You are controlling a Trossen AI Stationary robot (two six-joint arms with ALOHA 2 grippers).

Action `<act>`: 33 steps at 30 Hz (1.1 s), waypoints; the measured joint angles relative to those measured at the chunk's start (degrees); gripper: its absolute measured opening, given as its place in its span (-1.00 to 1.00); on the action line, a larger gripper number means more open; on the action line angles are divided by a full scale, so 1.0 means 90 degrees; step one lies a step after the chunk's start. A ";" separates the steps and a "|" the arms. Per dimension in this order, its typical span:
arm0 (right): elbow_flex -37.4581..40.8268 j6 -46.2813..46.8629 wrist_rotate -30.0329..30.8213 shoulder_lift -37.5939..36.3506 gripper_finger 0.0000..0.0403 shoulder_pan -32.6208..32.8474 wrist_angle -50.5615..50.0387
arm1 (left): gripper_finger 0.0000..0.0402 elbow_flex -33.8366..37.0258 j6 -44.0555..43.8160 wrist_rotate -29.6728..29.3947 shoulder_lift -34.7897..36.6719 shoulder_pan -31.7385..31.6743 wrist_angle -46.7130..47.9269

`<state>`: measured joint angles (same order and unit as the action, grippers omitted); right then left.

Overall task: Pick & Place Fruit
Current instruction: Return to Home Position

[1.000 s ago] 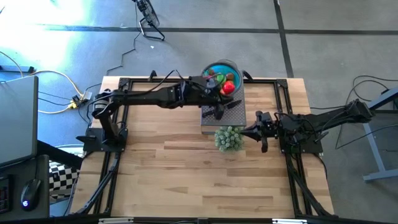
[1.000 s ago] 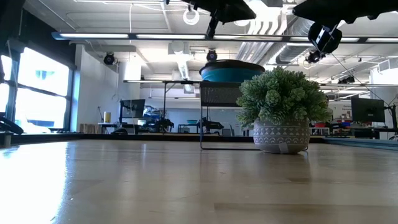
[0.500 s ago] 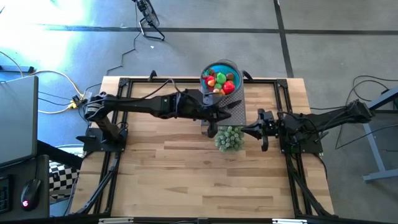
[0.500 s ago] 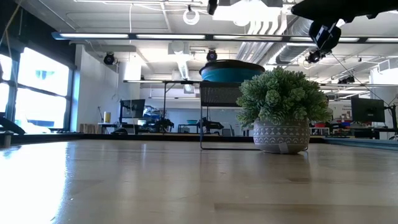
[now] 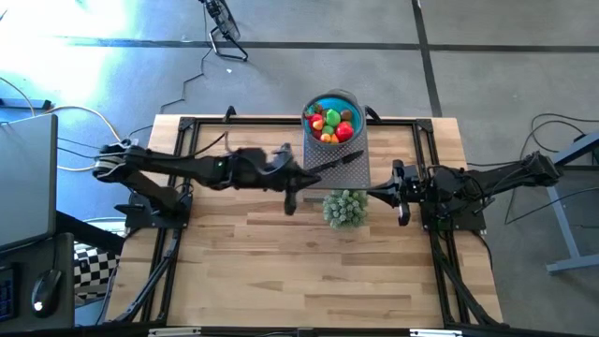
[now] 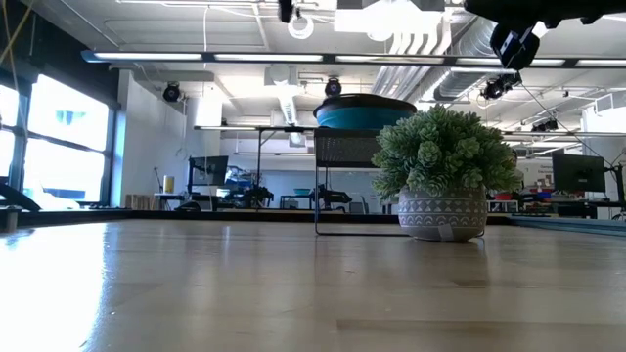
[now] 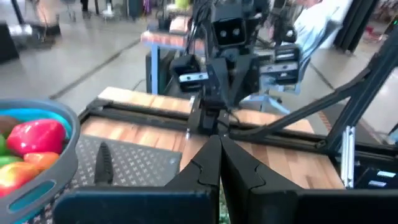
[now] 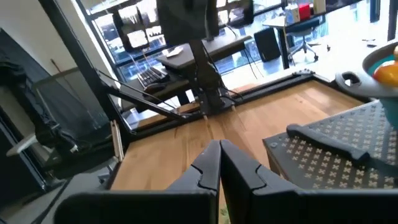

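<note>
Fruit (image 5: pixel 330 122) piled in the blue bowl (image 5: pixel 316 101) at the far edge of the bench (image 5: pixel 253 243) | we see none loose | left claw (image 5: pixel 289 199) pinched closed, empty, mid-bench | right claw (image 5: pixel 372 195) closed, empty | task looks done.

High view: left gripper (image 5: pixel 290 190) blurred, outline unclear; fruit (image 5: pixel 332 124) in blue bowl (image 5: pixel 329 100) too small to count. Low view: bowl wall hides all fruit; right arm (image 6: pixel 548 10) cut by top edge. Wrist views: bowl cut at picture edge, left one blurred.
</note>
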<state>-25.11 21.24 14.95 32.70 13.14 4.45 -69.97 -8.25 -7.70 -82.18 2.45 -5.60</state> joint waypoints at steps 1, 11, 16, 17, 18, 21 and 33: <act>-0.0002 -0.0051 0.0023 -0.0011 -0.99 0.0000 0.0014 | -1.00 0.0225 0.0052 -0.0064 0.0117 0.0052 -0.0227; -0.0002 -0.0339 0.0339 -0.0186 -0.99 -0.0002 -0.0008 | -1.00 0.2308 0.0292 -0.0527 0.1669 0.0326 -0.1355; -0.0002 -0.0353 0.0369 -0.0249 -0.99 -0.0002 -0.0001 | -1.00 0.3035 0.0593 -0.0905 0.2316 0.0537 -0.1629; -0.0002 -0.0353 0.0372 -0.0269 -0.99 -0.0002 -0.0007 | -1.00 0.3118 0.0606 -0.0988 0.2416 0.0576 -0.1666; -0.0002 -0.0353 0.0371 -0.0285 -0.99 -0.0002 -0.0007 | -1.00 0.3227 0.0610 -0.1076 0.2540 0.0614 -0.1652; -0.0002 -0.0353 0.0418 -0.0291 -0.99 -0.0002 0.0004 | -1.00 0.3478 0.0816 -0.1177 0.2881 0.0704 -0.1654; -0.0002 -0.0350 0.0514 -0.0315 -0.99 -0.0001 0.0002 | -1.00 0.4399 0.0939 -0.1217 0.4407 0.0741 -0.1265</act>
<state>-25.12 18.09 19.57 29.87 13.14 4.47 -30.38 0.21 -18.65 -42.52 9.12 -16.99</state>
